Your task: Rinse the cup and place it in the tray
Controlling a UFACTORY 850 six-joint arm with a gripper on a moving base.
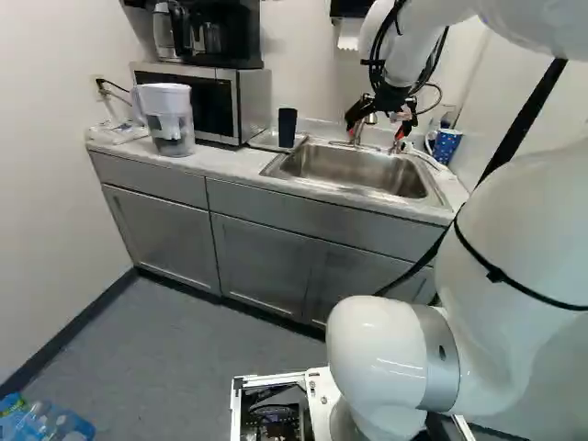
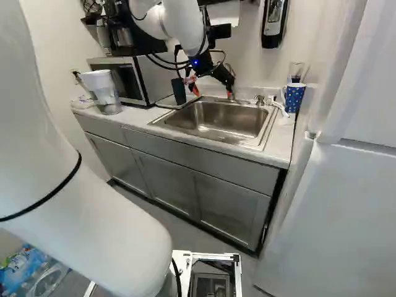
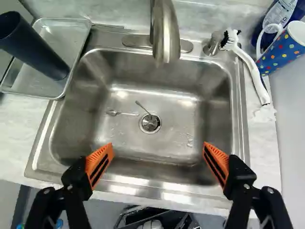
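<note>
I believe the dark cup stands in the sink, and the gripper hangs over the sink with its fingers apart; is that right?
Not quite: the wrist view shows the dark cup in the metal tray beside the sink. The gripper does hang over the sink, fingers apart.

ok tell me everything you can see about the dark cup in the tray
The cup is tall, plain and very dark, near black, with straight sides, a round open mouth and no handle in sight. Its surface looks smooth and matte, perhaps plastic. It stands upright, mouth up, in the metal tray beside the sink, near the tray's sink-side edge. Only the tray appears to touch it; the open gripper is clear of it. Whether it is wet or holds anything, I cannot tell.
</note>
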